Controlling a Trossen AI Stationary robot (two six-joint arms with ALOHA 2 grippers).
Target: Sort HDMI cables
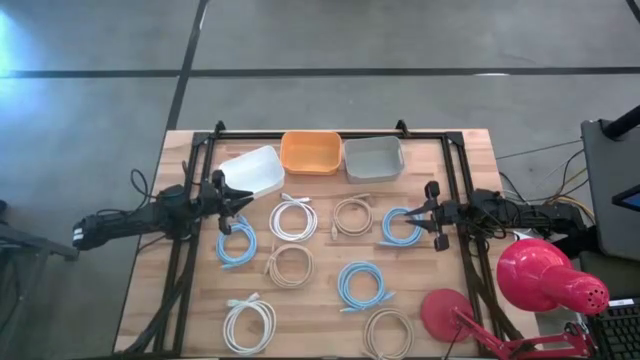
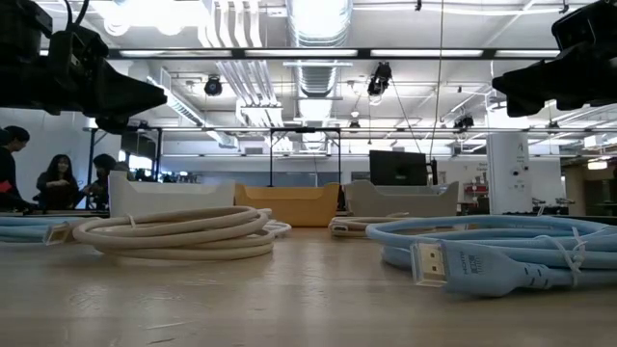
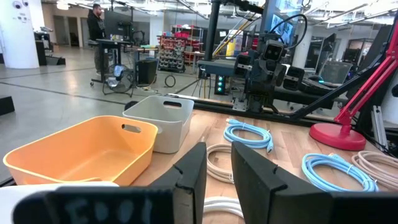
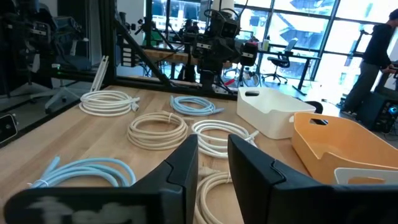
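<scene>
Sorting is not yet begun, judging by the layout: all eight coils lie on the table (image 1: 140, 300) and the three bins at the back hold nothing that can be seen.

Going left to right in the high view, the left gripper (image 1: 243, 206) is held above the table's left side, just in front of the white bin (image 1: 252, 170), its fingers (image 3: 186, 180) standing slightly apart with nothing between them. Just beside it lies a blue coil (image 1: 237, 243), and a white coil (image 1: 248, 322) lies near the front edge. Toward the middle are a second white coil (image 1: 293, 218), a tan coil (image 1: 289, 265), then a tan coil (image 1: 352, 216) in front of the orange bin (image 1: 310, 152) and grey bin (image 1: 373, 158). Further right are a blue coil (image 1: 363, 286), a tan coil (image 1: 388, 331) at the front, and a blue coil (image 1: 401, 227) right under the right gripper (image 1: 426, 214), whose fingers (image 4: 180, 171) are likewise a narrow gap apart and empty.

Several risks can be judged from here. With so narrow a gap, a coil could be pushed along the wood rather than straddled unless the fingers are spread first. A single loop could be pinched, so that a coil unwinds or drags its neighbour, since white and tan coils lie close together. The red lamp (image 1: 545, 275) stands near the right arm and could be struck on a wide swing.
</scene>
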